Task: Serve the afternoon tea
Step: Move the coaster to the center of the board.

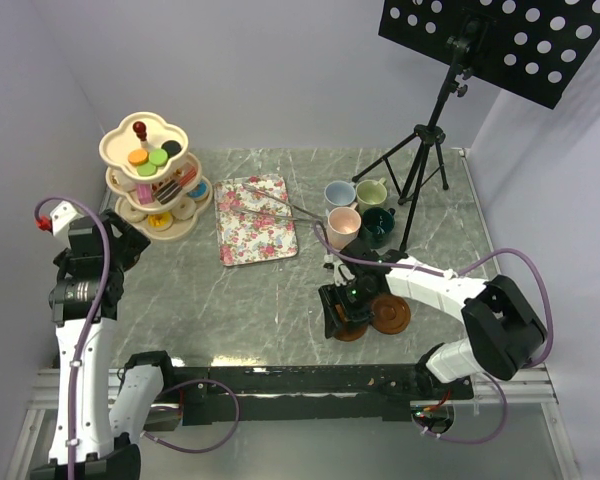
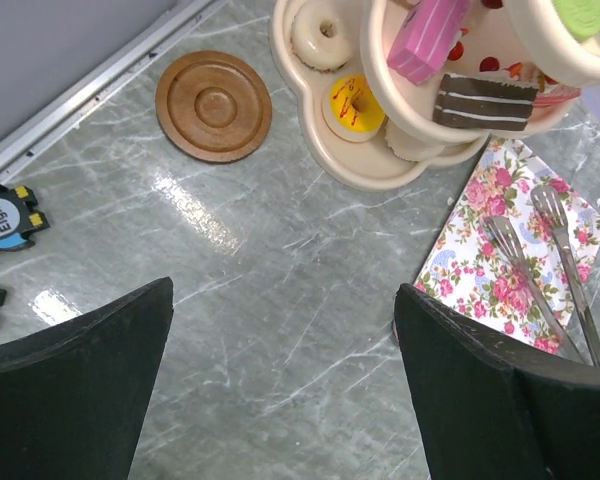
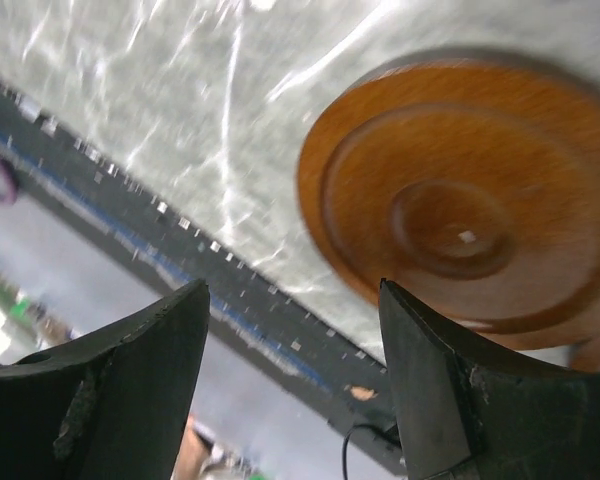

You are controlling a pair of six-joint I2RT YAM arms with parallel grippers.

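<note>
Marble table (image 1: 250, 300), floral tray (image 1: 250, 238) with tongs (image 1: 280, 204), tripod (image 1: 427, 140) beside mugs (image 1: 342, 225)

You have a floral rectangular tray (image 1: 242, 240) lying just left of centre on the grey marbled worktop (image 1: 230, 310). Metal tongs (image 1: 280, 205) rest on it, reaching past its right edge. At the far right a black tripod (image 1: 420, 165) carries a black perforated panel (image 1: 500, 40). A small "Eight" sticker (image 2: 0, 215) sits by the left wall.

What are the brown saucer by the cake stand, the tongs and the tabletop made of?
Brown saucer: looks like wood, warm brown with turned rings and a soft sheen.
Tongs: probably metal, silvery and shiny.
Tabletop: grey with white veins like marble, with glossy glare; it may be only a printed surface.
</note>
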